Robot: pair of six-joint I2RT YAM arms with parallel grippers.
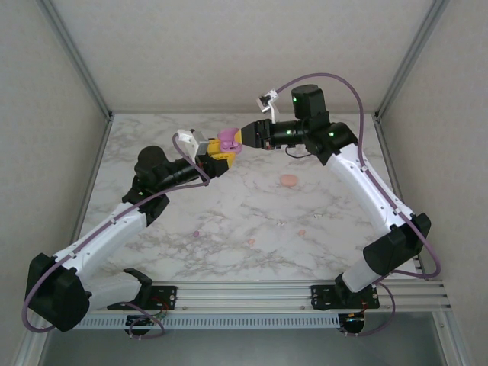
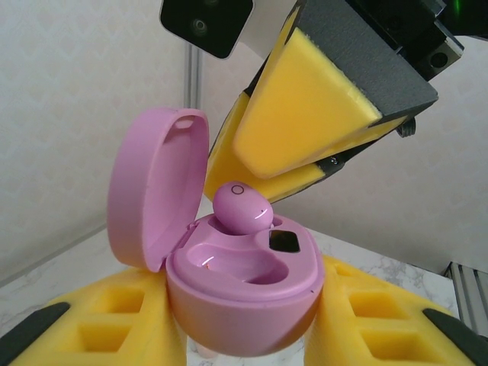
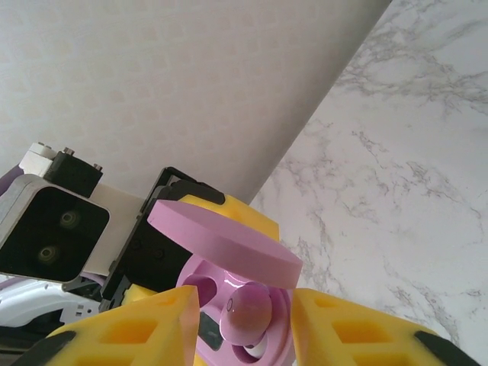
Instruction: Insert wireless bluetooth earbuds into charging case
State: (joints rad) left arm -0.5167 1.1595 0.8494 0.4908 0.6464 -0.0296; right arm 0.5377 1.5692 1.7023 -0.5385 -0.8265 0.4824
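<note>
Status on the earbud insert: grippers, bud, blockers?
Left gripper shut on pink case, lid open. Right gripper open, straddling pink earbud, not touching. Bud in one socket, standing proud; other socket empty. Right fingers sit in lid's closing path.

You are looking down on a white marble-patterned tabletop (image 1: 252,206) veined in grey, boxed in on 3 sides by off-white, finely textured wall panels (image 1: 229,46). 2 aluminium posts (image 1: 76,57) rise from the back corners, and a slotted aluminium rail (image 1: 244,293) runs along your near edge. The light is soft and even, leaving only faint shadows on the surface
</note>
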